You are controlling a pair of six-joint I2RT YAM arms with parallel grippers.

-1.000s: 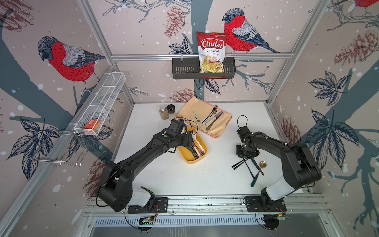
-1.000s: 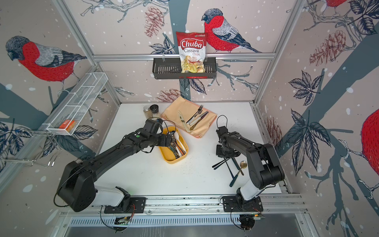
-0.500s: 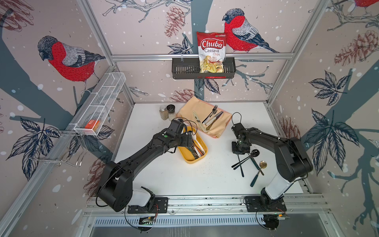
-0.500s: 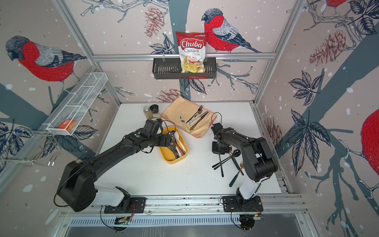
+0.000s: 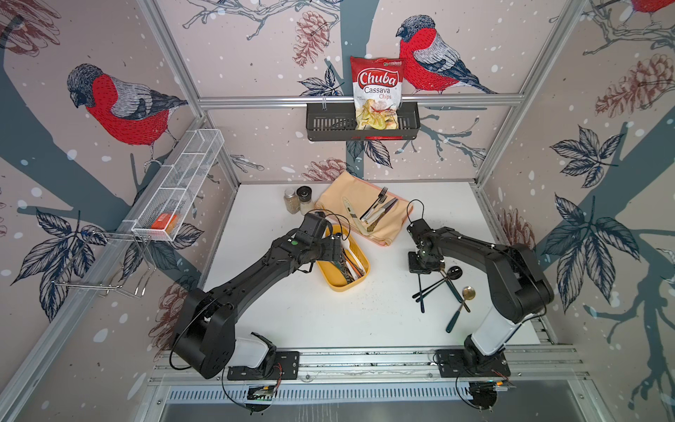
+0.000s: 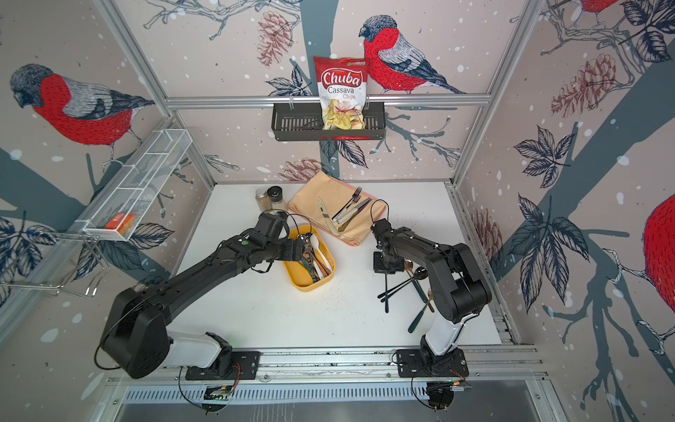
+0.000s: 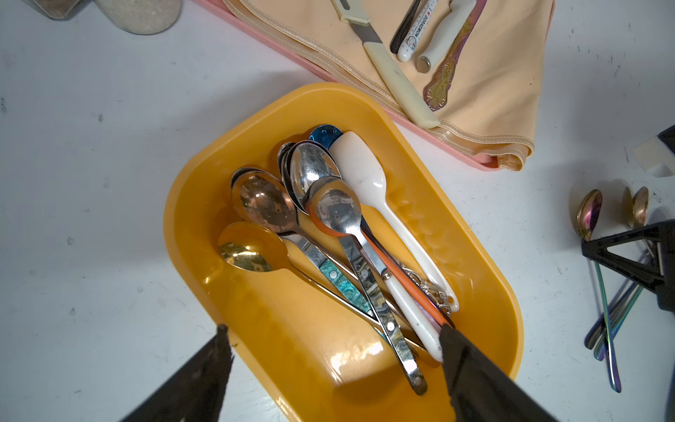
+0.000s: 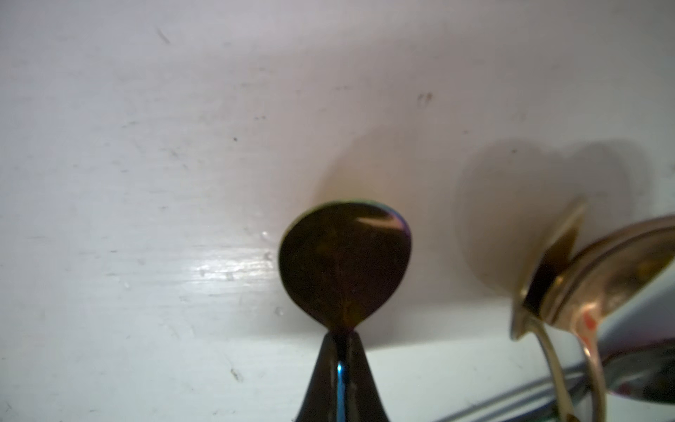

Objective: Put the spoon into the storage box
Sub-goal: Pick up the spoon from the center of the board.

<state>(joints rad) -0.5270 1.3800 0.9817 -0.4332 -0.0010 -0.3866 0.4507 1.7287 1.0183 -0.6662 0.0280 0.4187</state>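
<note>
White tabletop (image 8: pixel 146 182) lies under right fingers (image 8: pixel 321 387) pinching a spoon (image 8: pixel 343 263).

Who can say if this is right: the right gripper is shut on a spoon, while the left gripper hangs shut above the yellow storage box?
Wrong on the left gripper: the left wrist view shows its jaws wide apart, so it hangs open above the storage box. The rest holds.

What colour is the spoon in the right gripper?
The spoon is iridescent: dark bronze-purple with a blue-green edge, best in right wrist view.
</note>
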